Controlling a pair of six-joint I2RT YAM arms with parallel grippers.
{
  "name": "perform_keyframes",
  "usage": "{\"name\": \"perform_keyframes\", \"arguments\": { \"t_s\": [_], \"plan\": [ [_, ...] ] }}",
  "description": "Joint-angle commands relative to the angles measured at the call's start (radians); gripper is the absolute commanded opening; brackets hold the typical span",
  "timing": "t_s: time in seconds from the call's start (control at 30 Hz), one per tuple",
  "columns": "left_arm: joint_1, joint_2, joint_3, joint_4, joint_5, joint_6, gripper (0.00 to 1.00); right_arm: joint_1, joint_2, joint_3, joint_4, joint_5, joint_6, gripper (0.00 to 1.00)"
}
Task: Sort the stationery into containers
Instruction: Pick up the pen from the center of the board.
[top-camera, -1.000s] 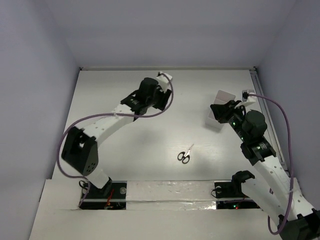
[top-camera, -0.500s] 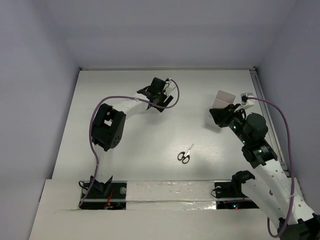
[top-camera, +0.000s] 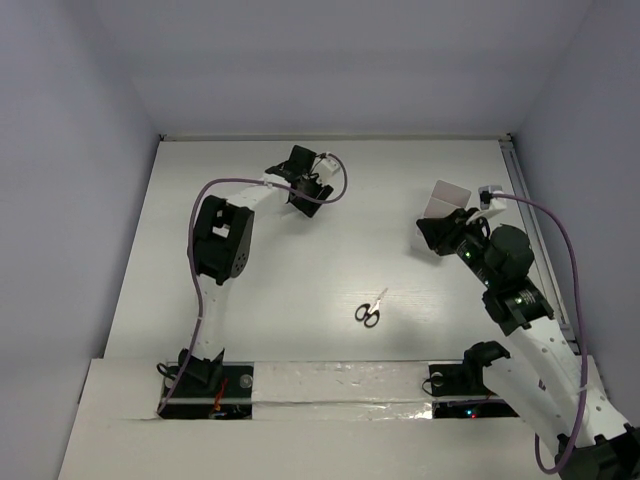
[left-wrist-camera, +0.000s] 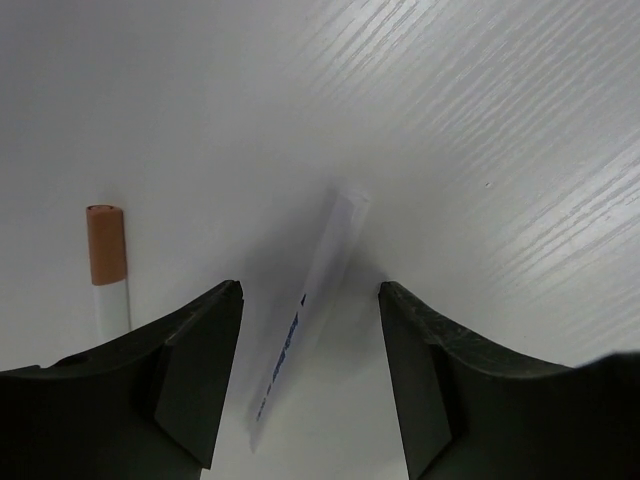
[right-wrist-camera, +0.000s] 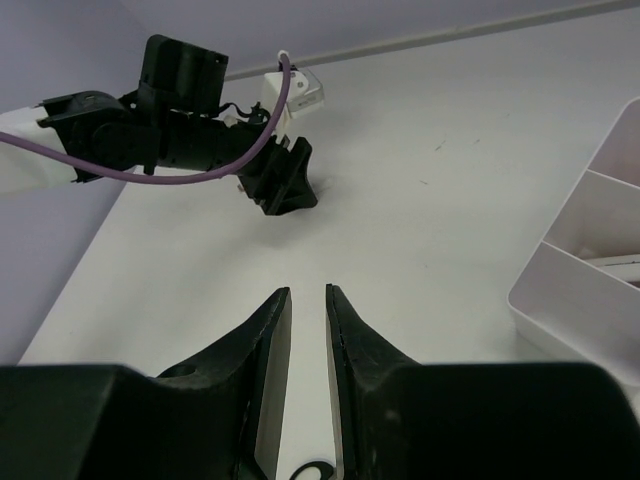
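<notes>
My left gripper (left-wrist-camera: 310, 288) is open, tips down at the table. A thin whitish pen with blue print lies between its fingers, touching neither. A white pen with an orange-brown cap (left-wrist-camera: 108, 270) lies just left of it. In the top view this gripper (top-camera: 303, 192) is just left of centre, near the back edge. The black-handled scissors (top-camera: 369, 309) lie mid-table. The white divided tray (top-camera: 447, 195) stands at the right. My right gripper (right-wrist-camera: 306, 290) is empty, with only a narrow gap between its jaws, beside the tray (right-wrist-camera: 590, 230) and above the scissors' handle (right-wrist-camera: 318, 470).
The left arm's raised elbow (top-camera: 222, 240) and purple cable (top-camera: 200, 300) loop over the left half of the table. The table's back edge and wall run close behind the left gripper. The right arm (top-camera: 510, 290) stands along the right edge.
The left arm has folded up, its elbow rising, and its gripper has shifted a little left and down to the table. The right arm has barely moved. The scissors lie still.
</notes>
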Motion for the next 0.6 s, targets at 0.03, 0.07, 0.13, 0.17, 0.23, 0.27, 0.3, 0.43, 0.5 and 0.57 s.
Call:
{"name": "perform_keyframes", "arguments": {
  "t_s": [0.03,0.07,0.13,0.17,0.23,0.27,0.3,0.43,0.5,0.57],
  "plan": [
    [0.016,-0.009,0.052,-0.047,0.101,0.018,0.55,0.003,0.006,-0.008,0.034,-0.015,-0.009,0.27],
    [0.016,-0.006,0.051,-0.046,0.109,0.018,0.55,0.003,0.009,-0.008,0.033,-0.021,-0.009,0.27],
    [0.016,0.009,0.055,-0.049,0.108,0.014,0.54,0.003,0.014,-0.006,0.036,-0.023,-0.007,0.27],
    [0.016,0.018,0.060,-0.050,0.103,0.014,0.54,0.003,0.014,-0.006,0.036,-0.024,-0.007,0.27],
    [0.016,0.044,0.081,-0.061,0.106,0.008,0.54,0.003,0.011,-0.008,0.037,-0.023,-0.006,0.26],
    [0.016,0.054,0.088,-0.064,0.112,0.007,0.53,0.003,0.009,-0.008,0.034,-0.021,-0.007,0.26],
    [0.016,0.061,0.094,-0.064,0.115,0.004,0.52,0.003,0.008,-0.008,0.034,-0.018,-0.009,0.27],
    [0.016,0.089,0.108,-0.077,0.114,0.005,0.44,0.003,0.008,-0.009,0.034,-0.012,-0.009,0.26],
    [0.016,0.092,0.108,-0.078,0.114,0.005,0.39,0.003,0.011,-0.009,0.036,-0.012,-0.009,0.26],
    [0.016,0.095,0.108,-0.081,0.121,0.005,0.36,0.003,0.011,-0.009,0.034,-0.014,-0.007,0.26]
  ]
}}
